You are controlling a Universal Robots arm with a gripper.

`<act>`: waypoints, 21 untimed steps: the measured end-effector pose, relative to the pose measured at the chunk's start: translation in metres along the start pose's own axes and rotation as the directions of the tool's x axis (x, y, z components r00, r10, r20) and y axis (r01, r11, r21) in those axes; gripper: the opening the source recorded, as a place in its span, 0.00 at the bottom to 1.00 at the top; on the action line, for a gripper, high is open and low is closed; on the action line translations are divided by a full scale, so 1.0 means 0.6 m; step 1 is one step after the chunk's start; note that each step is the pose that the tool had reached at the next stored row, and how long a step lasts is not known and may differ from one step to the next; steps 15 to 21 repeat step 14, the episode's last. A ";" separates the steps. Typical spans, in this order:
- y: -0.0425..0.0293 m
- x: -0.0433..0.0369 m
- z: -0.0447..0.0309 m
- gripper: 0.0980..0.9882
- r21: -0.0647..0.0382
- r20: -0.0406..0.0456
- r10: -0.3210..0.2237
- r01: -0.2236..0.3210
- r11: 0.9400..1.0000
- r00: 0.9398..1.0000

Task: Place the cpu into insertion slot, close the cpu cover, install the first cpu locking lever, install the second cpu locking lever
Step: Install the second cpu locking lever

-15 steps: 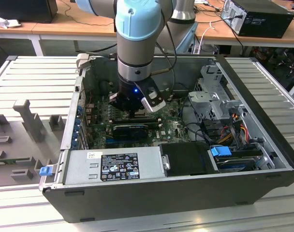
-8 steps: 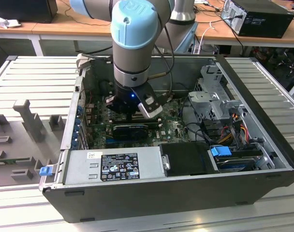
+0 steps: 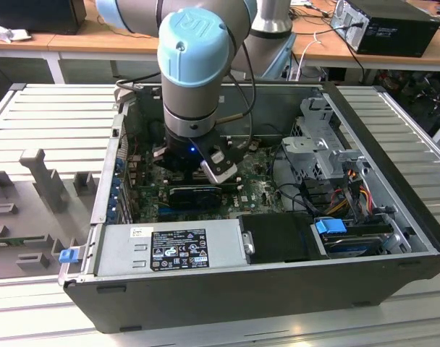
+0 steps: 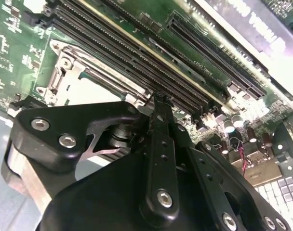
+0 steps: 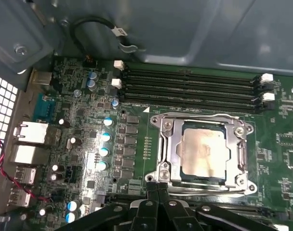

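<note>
In the first wrist view the cpu [image 5: 203, 151] lies flat in the insertion slot [image 5: 155, 120], its beige-grey face showing through the cut-out of the cpu cover [image 5: 168, 144]. The silvery cover lies down flat over the chip. My gripper [image 5: 157, 186] hangs at the socket's near edge with its two black fingers pressed together and nothing visible between them. In the second wrist view the gripper [image 4: 159, 99] points at the socket's rim [image 4: 64, 72] beside the memory slots. In the exterior view the gripper [image 3: 198, 170] is lowered inside the computer case over the motherboard.
Long black memory slots [image 5: 190, 84] run just beyond the socket. A black cable [image 5: 96, 26] loops along the case wall. A power supply [image 3: 169, 246] sits at the case's front, and a drive cage [image 3: 321, 144] with wiring is at the exterior view's right.
</note>
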State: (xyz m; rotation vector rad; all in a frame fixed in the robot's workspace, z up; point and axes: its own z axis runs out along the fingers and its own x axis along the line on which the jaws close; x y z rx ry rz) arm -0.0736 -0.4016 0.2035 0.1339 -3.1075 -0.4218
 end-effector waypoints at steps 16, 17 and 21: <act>0.007 0.004 -0.023 0.01 -0.062 0.005 -0.001 0.001 0.998 1.000; 0.007 0.004 -0.023 0.01 -0.062 0.005 -0.001 0.001 0.998 1.000; 0.007 0.004 -0.023 0.01 -0.062 0.005 -0.001 0.001 0.998 1.000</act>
